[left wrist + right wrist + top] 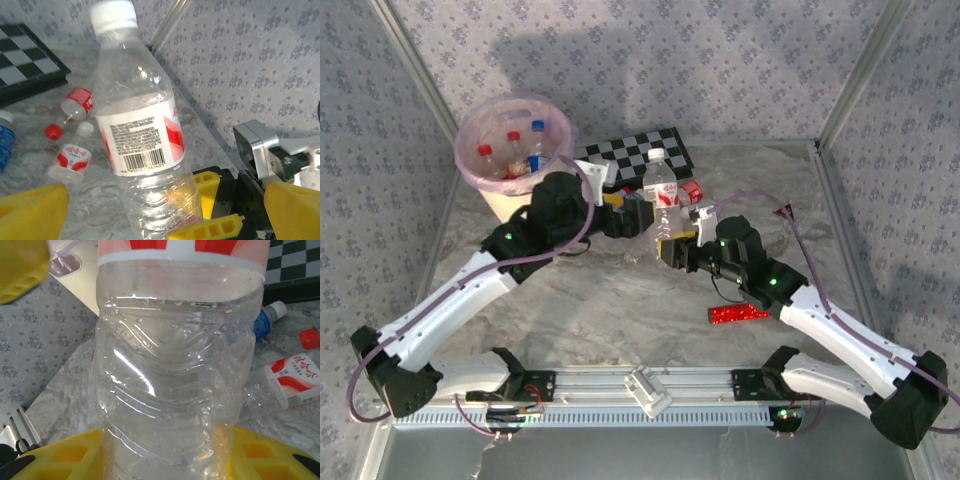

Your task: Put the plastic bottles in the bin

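One cream bin [498,203], upper left, holds at least three plastic bottles [513,140]. One taller bottle [665,185] stands centre frame: right fingers [270,455] pinch its base, left fingers [30,210] spread wide either side. Three small bottles [70,160] lie nearby. Marbled grey tabletop [620,300], patterned walls [650,70].

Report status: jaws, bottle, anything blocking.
Left gripper: jaws wide open either side of the big bottle, not touching. Right gripper: jaws clamped on its lower body. Left arm between bottle and bin; small bottles lie loose beyond.
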